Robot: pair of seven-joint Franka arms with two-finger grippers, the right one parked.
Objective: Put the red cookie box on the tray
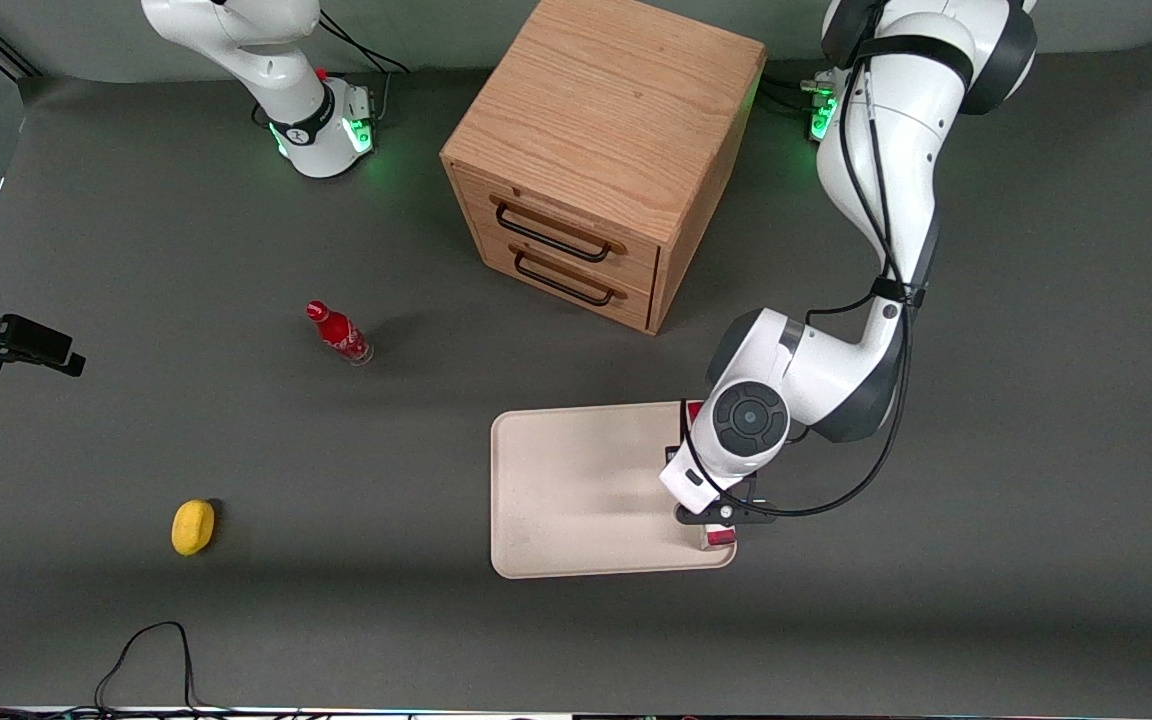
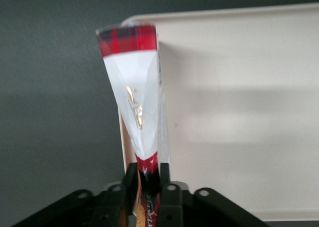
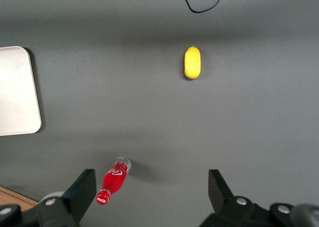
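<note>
Front view, hidden: the left arm's wrist covers most of the red cookie box [image 1: 719, 537]; only a red end and a small red bit near the tray's farther edge show. The gripper [image 1: 722, 520] is largely under the wrist housing.
Front view, box position: over the edge of the tray [image 1: 576, 490] that faces the working arm's end of the table; whether it touches the tray cannot be told.
Front view, shapes: the tray is flat, cream-white, with rounded corners and a low rim. The wooden drawer cabinet [image 1: 601, 160] has oak grain and two dark handles. A small red bottle [image 1: 338, 333] and a yellow oval object [image 1: 193, 526] lie toward the parked arm's end.
Front view, arm pose: the left arm bends down from its base, wrist pointing downward over the tray's edge.
Left wrist view, grip: the fingers [image 2: 169, 189] are narrow, clamped around the middle of the box [image 2: 134, 92], held edge-on; its glossy white face and red tartan end reach away from the camera.
Left wrist view, cut off: the tray [image 2: 239, 112] runs out of frame.
Right wrist view: tray corner [image 3: 17, 92], bottle [image 3: 113, 179] and yellow object [image 3: 192, 62] on grey matte table [image 3: 149, 112].
</note>
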